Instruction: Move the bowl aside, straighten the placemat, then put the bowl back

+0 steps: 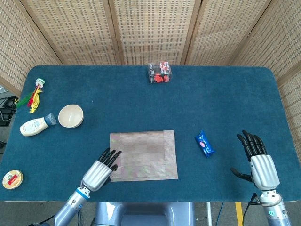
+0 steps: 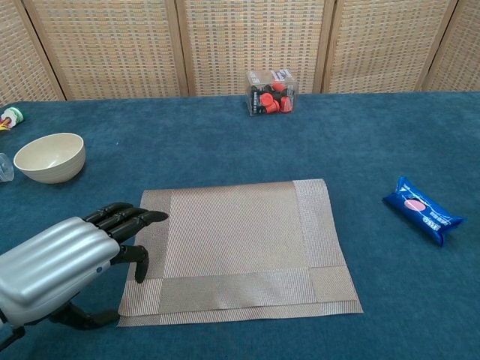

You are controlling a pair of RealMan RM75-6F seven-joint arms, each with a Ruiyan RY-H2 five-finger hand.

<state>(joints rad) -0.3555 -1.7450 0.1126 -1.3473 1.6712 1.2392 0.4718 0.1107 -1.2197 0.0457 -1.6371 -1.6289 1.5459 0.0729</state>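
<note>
The cream bowl (image 1: 71, 116) (image 2: 50, 157) stands on the blue table to the left, away from the placemat. The woven beige placemat (image 1: 146, 154) (image 2: 240, 247) lies flat near the front middle. My left hand (image 1: 99, 172) (image 2: 67, 264) is at the placemat's front left corner, fingers stretched out over its left edge, holding nothing. Far to the right near the front edge, my right hand (image 1: 259, 162) is held with its fingers spread and empty; the chest view does not show it.
A blue snack packet (image 1: 204, 143) (image 2: 421, 209) lies right of the placemat. A clear box of red and black parts (image 1: 160, 73) (image 2: 271, 91) sits at the back. Left of the bowl are a white bottle (image 1: 35, 125), a feathered toy (image 1: 34, 96) and a round tin (image 1: 11, 179).
</note>
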